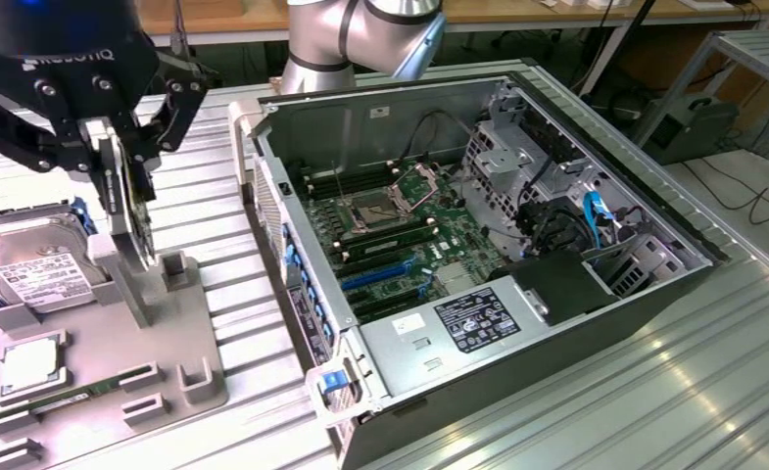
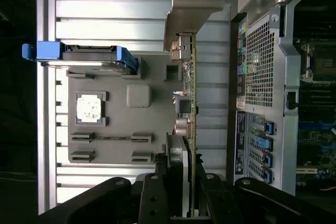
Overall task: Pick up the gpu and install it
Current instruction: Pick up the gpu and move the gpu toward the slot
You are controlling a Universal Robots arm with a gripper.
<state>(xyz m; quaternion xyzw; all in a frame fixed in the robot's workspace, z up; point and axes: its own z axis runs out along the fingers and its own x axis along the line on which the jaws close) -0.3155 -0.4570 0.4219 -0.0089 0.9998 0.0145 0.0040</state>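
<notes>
Case [image 1: 358, 108] open, motherboard [image 1: 404, 230] inside; fixture [image 1: 162, 352] bearing hard drive [image 1: 38, 274], processor [image 1: 31, 364], memory stick [image 1: 64, 401]. Gripper [image 1: 120, 147] clamped narrow on gpu [image 1: 132, 215], on edge over fixture.

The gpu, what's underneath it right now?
The gpu, gripped by the end effector, stands over the grey tray, above its upright stand. The card hides where they meet, so contact cannot be told.
</notes>
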